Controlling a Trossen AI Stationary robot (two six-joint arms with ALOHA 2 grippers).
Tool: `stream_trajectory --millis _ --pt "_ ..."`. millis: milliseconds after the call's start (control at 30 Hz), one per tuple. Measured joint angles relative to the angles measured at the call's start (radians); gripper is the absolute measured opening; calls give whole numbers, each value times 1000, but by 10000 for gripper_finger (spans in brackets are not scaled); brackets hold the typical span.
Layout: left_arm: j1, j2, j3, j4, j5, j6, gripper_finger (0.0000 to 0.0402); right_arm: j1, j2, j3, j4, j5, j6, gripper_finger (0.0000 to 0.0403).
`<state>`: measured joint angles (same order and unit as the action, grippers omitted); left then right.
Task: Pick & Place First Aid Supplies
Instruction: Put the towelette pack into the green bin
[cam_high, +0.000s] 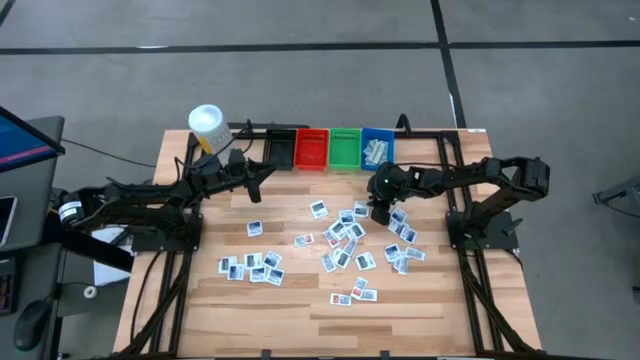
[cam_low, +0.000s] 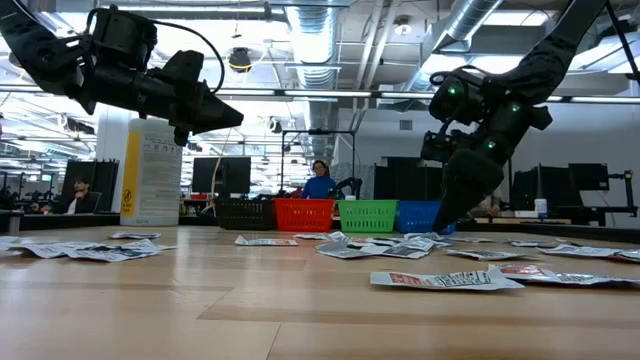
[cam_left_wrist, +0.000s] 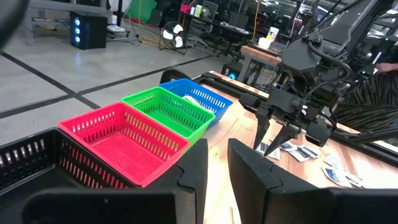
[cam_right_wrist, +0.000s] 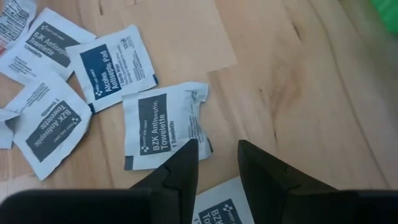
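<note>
Packets (cam_high: 345, 243) are lying scattered across the desk (cam_high: 300, 310); some are sitting inside the blue bin (cam_high: 377, 150). Right end effector (cam_right_wrist: 214, 158), narrowly parted and empty, is hovering over one packet (cam_right_wrist: 163, 126). Left end effector (cam_high: 262, 176), narrowly parted, is waiting beside the black bin (cam_high: 279, 150).

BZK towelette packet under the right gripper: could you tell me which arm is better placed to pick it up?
Probably the right: the right gripper hangs open directly above the BZK towelette packet, while the left gripper waits by the black bin.
</note>
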<state>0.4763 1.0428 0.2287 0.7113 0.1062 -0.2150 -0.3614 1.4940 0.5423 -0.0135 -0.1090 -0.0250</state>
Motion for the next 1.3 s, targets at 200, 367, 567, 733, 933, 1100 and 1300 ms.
stream_trajectory --millis 200,367,567,733,933,1100,1300 --pt "0 0 0 0 0 -2 62 21 0 0 0 -22 0 107" --pt "0 0 0 0 0 -1 62 5 0 0 0 -9 0 107" --pt "0 0 0 0 0 -1 62 -8 0 0 0 -9 0 107" --pt "0 0 0 0 0 -2 62 -8 0 0 1 -20 0 107" --pt "0 0 0 0 0 -2 62 -8 4 0 6 -21 0 107" --pt "0 0 0 0 0 -2 62 -6 98 3 75 -34 20 107" --pt "0 0 0 0 0 -3 63 2 168 6 125 -43 31 107"
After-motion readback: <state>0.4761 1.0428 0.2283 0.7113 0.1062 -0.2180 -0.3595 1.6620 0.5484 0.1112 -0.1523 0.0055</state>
